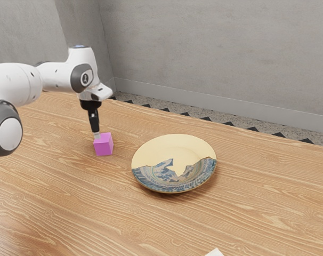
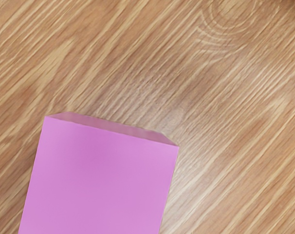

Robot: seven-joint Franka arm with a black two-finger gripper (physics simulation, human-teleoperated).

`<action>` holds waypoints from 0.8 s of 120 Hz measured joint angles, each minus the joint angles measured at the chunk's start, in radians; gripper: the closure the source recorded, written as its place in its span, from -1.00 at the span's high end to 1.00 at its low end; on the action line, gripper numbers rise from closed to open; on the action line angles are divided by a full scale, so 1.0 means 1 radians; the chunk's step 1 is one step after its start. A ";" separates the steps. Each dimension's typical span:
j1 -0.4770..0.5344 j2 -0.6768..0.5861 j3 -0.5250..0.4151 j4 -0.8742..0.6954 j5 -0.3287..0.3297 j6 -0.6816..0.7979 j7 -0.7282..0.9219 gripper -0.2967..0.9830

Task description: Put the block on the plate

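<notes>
- Block (image 1: 103,145), pink, on the table (image 1: 60,176), left of centre in the exterior view.
- Gripper (image 1: 97,136) reaching down at the block; I cannot tell how far open it is or whether it holds anything.
- Plate (image 1: 174,146), yellow and blue, near the centre.
- Arm (image 1: 57,76), upper left, its round logo (image 1: 87,78) too small to read.
</notes>
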 joint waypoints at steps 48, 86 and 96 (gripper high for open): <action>0.003 0.073 0.000 0.039 -0.001 0.017 0.019 0.53; 0.006 0.142 -0.018 0.055 -0.001 0.037 0.020 0.54; 0.004 0.151 -0.023 0.057 -0.001 0.041 0.018 0.54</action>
